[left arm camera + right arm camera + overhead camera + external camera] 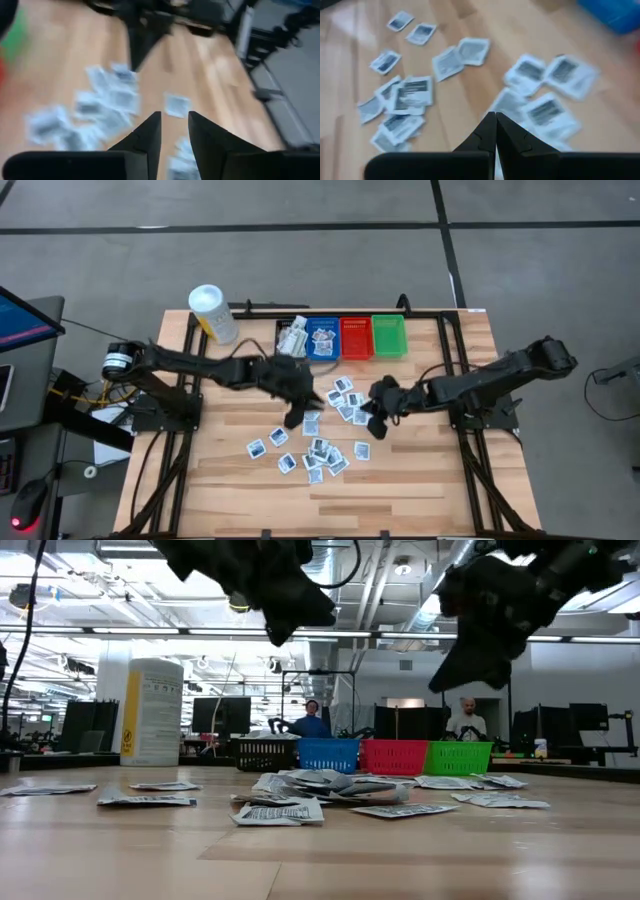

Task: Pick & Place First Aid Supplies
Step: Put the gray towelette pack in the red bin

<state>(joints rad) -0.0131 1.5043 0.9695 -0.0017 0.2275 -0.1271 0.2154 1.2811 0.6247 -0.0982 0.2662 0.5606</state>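
From my remote station, the packets (318, 442) lie scattered flat across the middle of the wooden bench (220, 490), in a loose spread between the two arms. A few lie apart on the left arm's side, and the densest cluster lies nearer the near edge of the bench.

The left gripper (296, 416) hangs above the left part of the spread. In its wrist view, the left gripper's fingers (145, 142) stand apart with a narrow gap, and nothing sits between them. Packets lie on the wood beyond the fingertips.

The right gripper (375, 426) hangs over the right edge of the spread. In its wrist view the right gripper's fingers (482, 137) are pressed together, tip to tip, with no packet between them. In the low view, both grippers are raised clear of the bench surface.

Along the far side of the bench stands a row of four bins: a black bin (292, 338) and a blue bin (323, 337), each already holding some packets, then a red bin (356, 337) and a green bin (389, 335). A white tub (213, 313) with a yellow label stands left of the row.

In the low view, two people (311, 720) are visible in the room beyond the bench.
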